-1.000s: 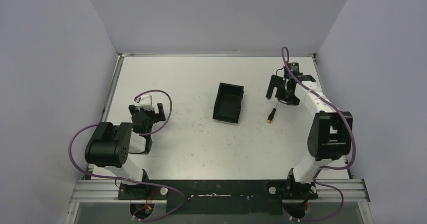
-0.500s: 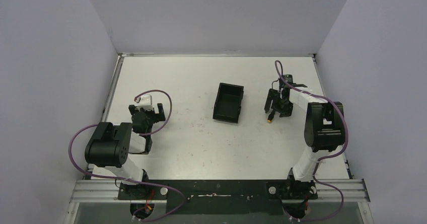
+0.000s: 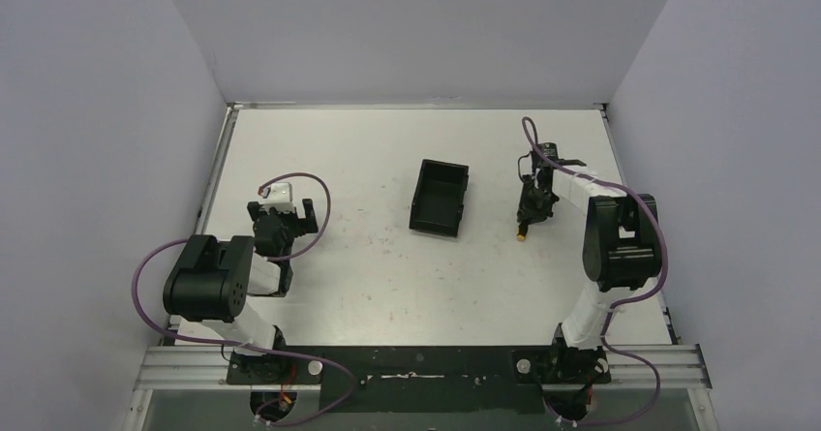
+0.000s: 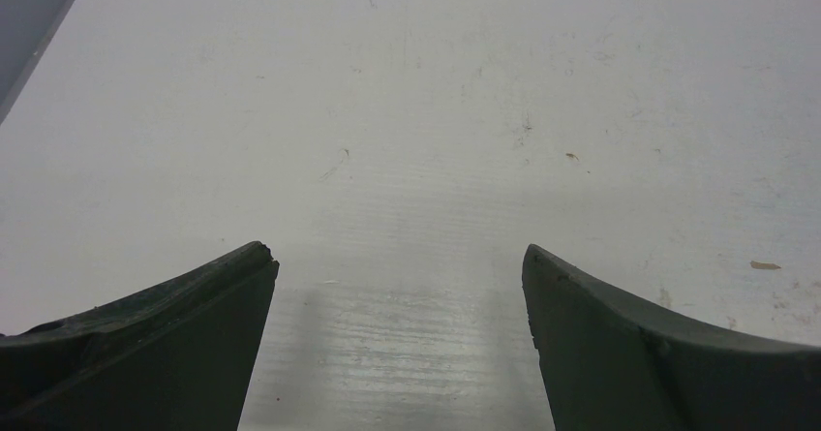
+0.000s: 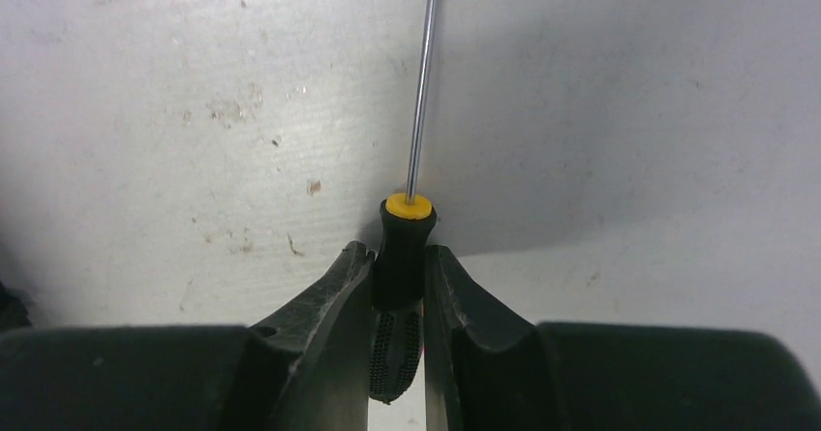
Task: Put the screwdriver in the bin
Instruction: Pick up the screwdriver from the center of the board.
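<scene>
Right gripper (image 5: 399,257): the fingers are pressed against the black handle of the screwdriver (image 5: 403,239), which is pinched between them.
Screwdriver position: it is found on the right side of the table (image 3: 368,286), with only a yellow end (image 3: 521,236) seen below the gripper (image 3: 529,214) in the overhead view.
Shaft: the thin metal shaft is seen running straight out from the yellow collar, away from the fingers.
Contact with table: it cannot be told whether the tool is lifted or resting.
Bin (image 3: 434,226): it is placed near the table's middle, left of the screwdriver and apart from it.
Left gripper (image 4: 397,257): the fingers are held spread over bare table at the left (image 3: 287,220), with nothing between them.
</scene>
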`<state>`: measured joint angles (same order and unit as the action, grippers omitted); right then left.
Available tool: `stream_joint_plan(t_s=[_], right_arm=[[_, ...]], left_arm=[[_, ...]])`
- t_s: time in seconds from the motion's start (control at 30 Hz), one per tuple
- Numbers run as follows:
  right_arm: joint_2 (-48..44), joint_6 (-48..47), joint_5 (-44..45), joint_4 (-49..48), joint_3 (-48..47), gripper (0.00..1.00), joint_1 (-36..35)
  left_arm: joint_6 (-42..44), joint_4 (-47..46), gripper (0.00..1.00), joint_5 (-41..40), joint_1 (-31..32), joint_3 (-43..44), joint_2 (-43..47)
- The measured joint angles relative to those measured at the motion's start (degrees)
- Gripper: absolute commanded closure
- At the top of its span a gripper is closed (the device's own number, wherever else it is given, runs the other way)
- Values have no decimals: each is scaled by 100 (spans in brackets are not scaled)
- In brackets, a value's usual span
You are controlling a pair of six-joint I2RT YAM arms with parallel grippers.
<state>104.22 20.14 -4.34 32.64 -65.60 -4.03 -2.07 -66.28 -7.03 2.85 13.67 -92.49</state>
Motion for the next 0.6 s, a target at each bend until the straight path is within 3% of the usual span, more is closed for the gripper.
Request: stream_joint_plan(t_s=[0.6], right_arm=[[-398,-302,57,2389,-1709,100,-173]], left_arm=[[0,0,3,2,0,-2,0]])
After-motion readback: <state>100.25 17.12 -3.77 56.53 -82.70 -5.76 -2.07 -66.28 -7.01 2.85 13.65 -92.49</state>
